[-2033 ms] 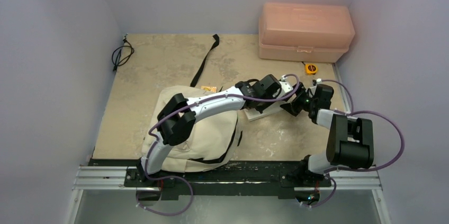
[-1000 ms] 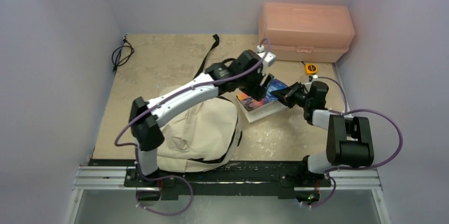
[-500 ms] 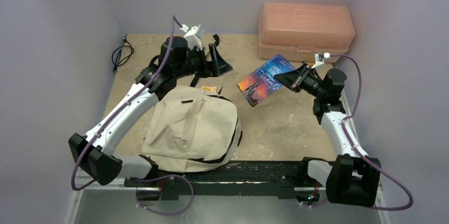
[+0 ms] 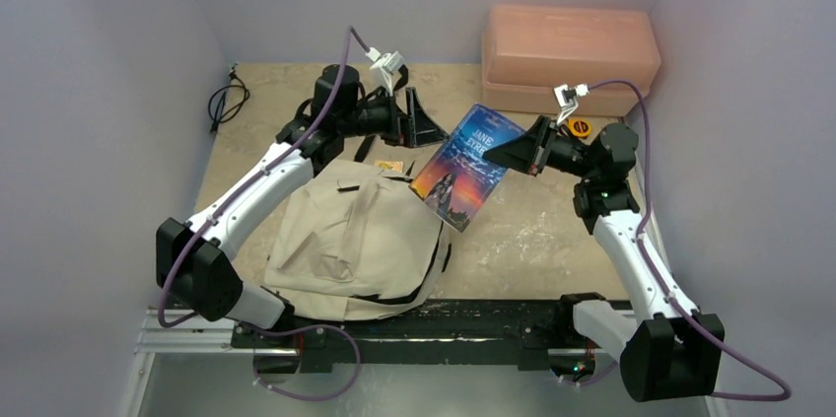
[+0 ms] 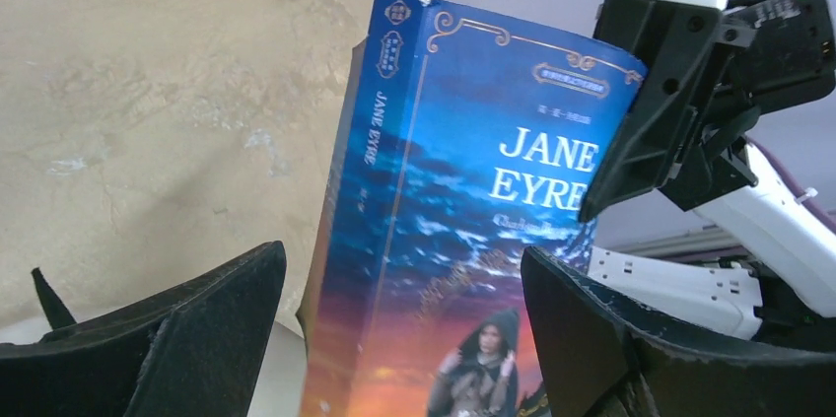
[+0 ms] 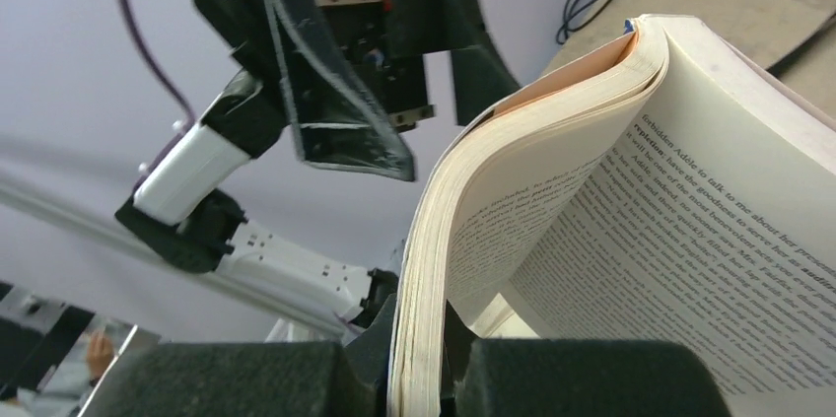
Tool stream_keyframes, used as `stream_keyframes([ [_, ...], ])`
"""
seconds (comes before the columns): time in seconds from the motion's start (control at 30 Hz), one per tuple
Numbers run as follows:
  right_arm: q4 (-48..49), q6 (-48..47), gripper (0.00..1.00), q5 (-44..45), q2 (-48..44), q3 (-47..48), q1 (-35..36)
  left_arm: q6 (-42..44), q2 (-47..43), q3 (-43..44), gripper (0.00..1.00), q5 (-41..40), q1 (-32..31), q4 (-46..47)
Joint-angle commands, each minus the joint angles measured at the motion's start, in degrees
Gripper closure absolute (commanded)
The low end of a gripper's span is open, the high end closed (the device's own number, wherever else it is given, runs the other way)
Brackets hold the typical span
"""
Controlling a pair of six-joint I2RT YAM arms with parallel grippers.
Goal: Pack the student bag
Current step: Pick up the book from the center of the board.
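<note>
Obstacles I log:
- book [image 4: 459, 167], held aloft mid-table, just beside my spread left gripper [image 4: 414, 119]
- student bag [image 4: 355, 240], filling the near left
- pink box [image 4: 569, 57], far right
- cable [image 4: 225, 102], far left

Passage: bare table [image 4: 522, 240] right of the bag.

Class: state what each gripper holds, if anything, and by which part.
The right gripper pinches the blue paperback Jane Eyre book by its fore-edge, opposite the spine. The left gripper is open and holds nothing.
</note>
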Motion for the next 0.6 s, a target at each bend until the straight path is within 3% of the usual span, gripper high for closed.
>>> stream_keyframes([
  [0.0, 7.37, -1.76, 1.0, -2.87, -3.34, 6.11, 1.47, -1.23, 0.67, -2.34, 0.11, 8.39, 0.62, 9.18],
  [0.1, 8.02, -1.67, 1.0, -3.37, -3.22, 6.02, 2.32, -8.86, 3.34, -5.29, 0.13, 14.56, 0.62, 21.85],
  [0.33, 8.43, -1.65, 1.0, -3.85, -3.34, 6.18, 3.84, -34.48, 8.32, -15.02, 0.38, 22.83, 0.5, 61.28],
  [0.43, 8.42, -1.82, 1.0, -4.05, -3.34, 6.19, 4.26, -40.86, 10.65, -16.13, 0.52, 23.53, 0.34, 69.81],
  [0.57, 8.26, -2.14, 1.0, -4.05, -3.17, 5.81, 4.6, -46.2, 12.54, -17.7, 0.63, 23.3, 0.15, 77.77],
])
